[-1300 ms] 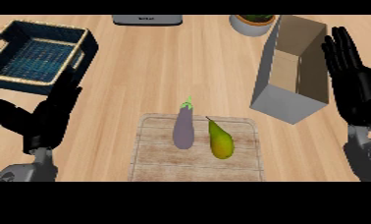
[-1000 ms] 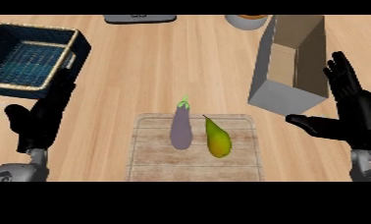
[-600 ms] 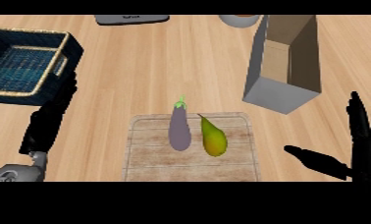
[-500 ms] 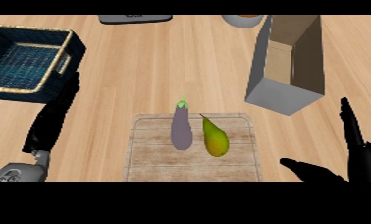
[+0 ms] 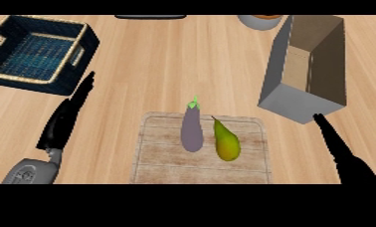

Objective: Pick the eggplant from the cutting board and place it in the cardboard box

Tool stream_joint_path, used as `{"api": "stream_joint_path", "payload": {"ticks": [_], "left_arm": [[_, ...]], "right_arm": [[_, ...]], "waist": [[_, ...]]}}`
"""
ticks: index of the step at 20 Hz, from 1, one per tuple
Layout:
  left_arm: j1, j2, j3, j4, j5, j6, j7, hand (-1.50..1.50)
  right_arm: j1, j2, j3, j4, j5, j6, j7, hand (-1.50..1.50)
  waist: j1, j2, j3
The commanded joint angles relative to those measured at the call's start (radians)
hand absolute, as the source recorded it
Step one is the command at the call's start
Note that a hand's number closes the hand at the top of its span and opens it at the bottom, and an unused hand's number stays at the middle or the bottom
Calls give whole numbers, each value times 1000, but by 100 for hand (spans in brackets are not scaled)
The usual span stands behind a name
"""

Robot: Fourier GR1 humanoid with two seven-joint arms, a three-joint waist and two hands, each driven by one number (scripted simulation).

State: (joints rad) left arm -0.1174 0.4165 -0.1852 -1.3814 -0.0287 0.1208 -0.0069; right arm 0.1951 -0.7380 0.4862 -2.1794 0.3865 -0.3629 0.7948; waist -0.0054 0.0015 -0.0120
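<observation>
Head view gives you the eggplant (image 5: pixel 192 131) lying on the board (image 5: pixel 163 157) near the counter's (image 5: pixel 183 61) front edge, its green stem pointing away from the robot. A pear (image 5: pixel 226 141) lies just beside it on its right, also lengthwise on the board. Neither hand touches either of them. Your left hand (image 5: pixel 70 116) shows at the lower left, seen edge-on, with its fingers straight and together, holding nothing, well apart from the board's left side. Your right hand (image 5: pixel 339 149) comes in from the lower right, fingers likewise straight and empty, its tips close to the near corner of the box (image 5: pixel 294 102); you cannot tell whether they touch it. The box stands open at the top, beyond the board and to its right. A dark basket (image 5: pixel 79 57) sits at the far left, and a grey plant pot is cut off at the far edge, just left of the box.
</observation>
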Motion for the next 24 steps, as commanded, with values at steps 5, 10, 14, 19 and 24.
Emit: {"api": "stream_joint_path", "payload": {"ticks": [5,10,14,19,24], "left_arm": [[-47,-40,-37,28,-22,-11,-4,0],[-68,-44,-36,34,-33,-8,-6,0],[-74,-24,-18,47,-19,-33,-13,0],[-89,-62,-31,78,-40,-5,-1,0],[-66,-30,-2,94,-39,-15,-33,0]], "right_arm": [[-264,62,112,-123,-8,267,540,-150],[-403,133,132,-22,-37,334,672,-150],[-473,192,150,110,-69,376,691,-150],[-564,314,170,283,-88,394,692,-150],[-634,422,141,418,-115,401,692,-150]], "waist": [[51,9,1],[64,7,1],[70,7,1],[47,5,4],[31,0,6]]}}
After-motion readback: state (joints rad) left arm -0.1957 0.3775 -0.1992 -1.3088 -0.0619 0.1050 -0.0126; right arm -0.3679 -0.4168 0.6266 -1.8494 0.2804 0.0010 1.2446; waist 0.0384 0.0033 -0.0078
